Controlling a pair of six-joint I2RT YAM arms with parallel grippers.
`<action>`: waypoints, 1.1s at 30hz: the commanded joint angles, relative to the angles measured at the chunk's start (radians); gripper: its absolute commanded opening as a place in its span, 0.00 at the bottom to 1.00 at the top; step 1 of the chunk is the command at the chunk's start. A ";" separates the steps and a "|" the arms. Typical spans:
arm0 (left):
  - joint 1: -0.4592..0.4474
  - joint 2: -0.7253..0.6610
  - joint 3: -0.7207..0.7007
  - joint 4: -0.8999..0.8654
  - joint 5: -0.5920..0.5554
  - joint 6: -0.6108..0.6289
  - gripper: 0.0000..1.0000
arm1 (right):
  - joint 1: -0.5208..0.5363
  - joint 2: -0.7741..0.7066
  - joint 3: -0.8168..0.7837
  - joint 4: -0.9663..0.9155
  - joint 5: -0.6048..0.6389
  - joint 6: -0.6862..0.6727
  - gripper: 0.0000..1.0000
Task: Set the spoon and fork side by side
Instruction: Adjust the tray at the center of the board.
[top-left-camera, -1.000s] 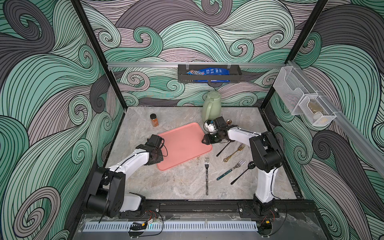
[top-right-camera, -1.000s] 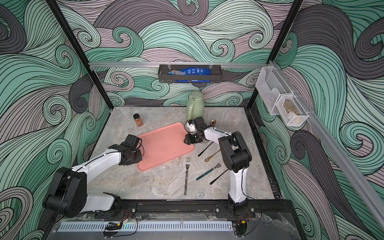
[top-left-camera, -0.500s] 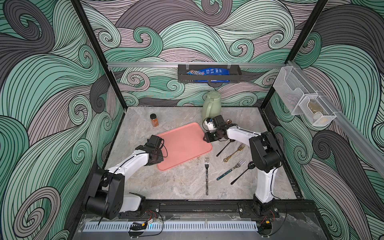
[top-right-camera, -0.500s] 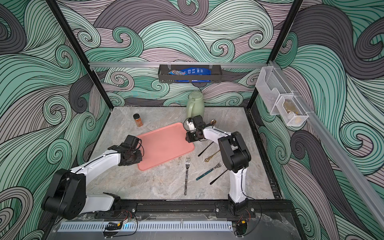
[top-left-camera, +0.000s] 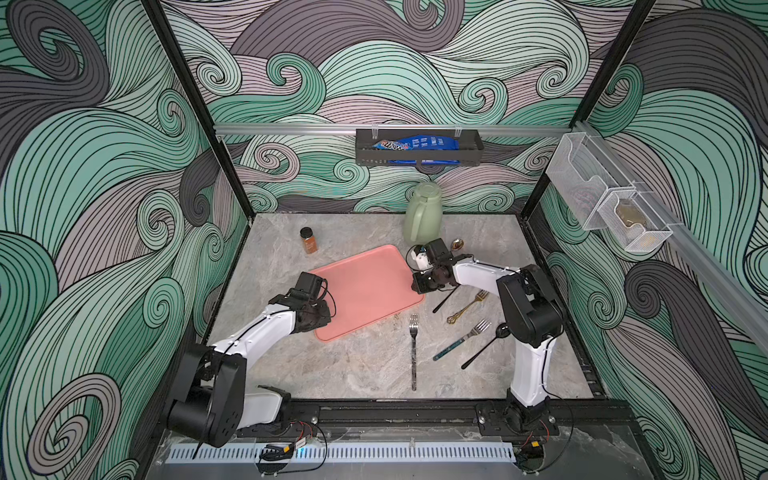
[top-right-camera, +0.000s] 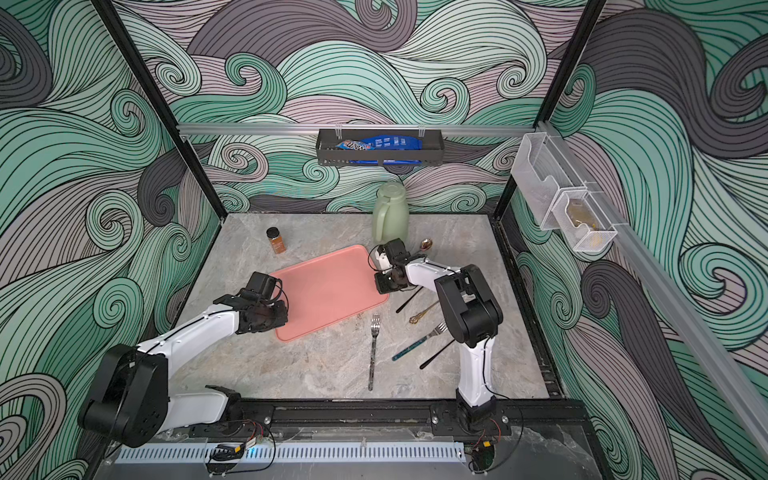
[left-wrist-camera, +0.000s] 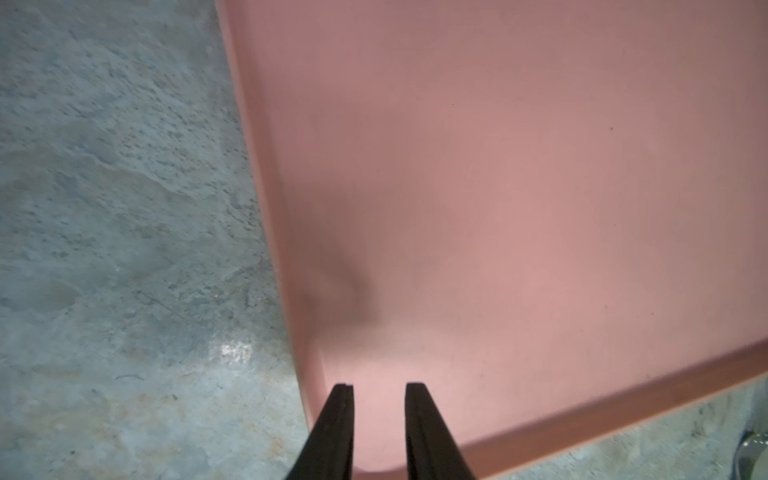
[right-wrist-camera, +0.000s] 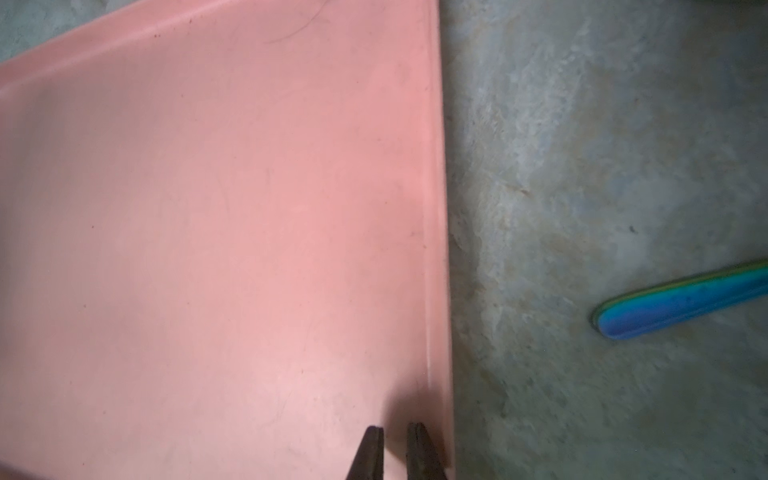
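L gripper (left-wrist-camera: 379, 386): jaws parted by a narrow gap, only tray floor showing btwn them, nothing visibly pinched. They sit over one corner of the flat salmon-pink plastic tray (top-left-camera: 365, 291), the corner toward the tabletop's left edge. R gripper (right-wrist-camera: 395, 430): jaws almost pressed together w/ a thin slit left, also empty, just inside the tray rim on the side facing the tabletop's right edge.

No cutlery is held. It all lies on the grey stone-look tabletop (top-left-camera: 332, 374) btwn tray and right edge: plain steel fork (top-left-camera: 413, 353) just off the tray's front corner, gold fork (top-left-camera: 467, 307), fork w/ iridescent blue handle (top-left-camera: 459, 341), and matte black spoon (top-left-camera: 483, 349) just beside it. All but the steel fork are skewed, none yet paired.

Risks, prob.:
- If an arm drags the tray, its front corner shoves the steel fork.
- R arm passes close by the gold fork and could sweep it.
- Thin flat handles on hard stone may slip from a pinch.

Both top views give the whole layout, but the gripper bodies hide the jaw gaps. Wrist views show those gaps. R wrist view also shows the blue handle's end up close, but no spoon.
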 joint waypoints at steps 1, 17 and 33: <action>0.010 -0.026 -0.007 0.019 0.043 -0.024 0.26 | 0.004 -0.032 -0.054 -0.012 0.003 0.038 0.14; 0.009 -0.037 -0.023 -0.013 -0.002 -0.029 0.27 | 0.002 -0.122 -0.212 0.064 -0.002 0.143 0.00; 0.068 -0.021 -0.009 -0.046 -0.112 -0.047 0.43 | -0.001 -0.152 0.020 -0.017 0.044 -0.025 0.51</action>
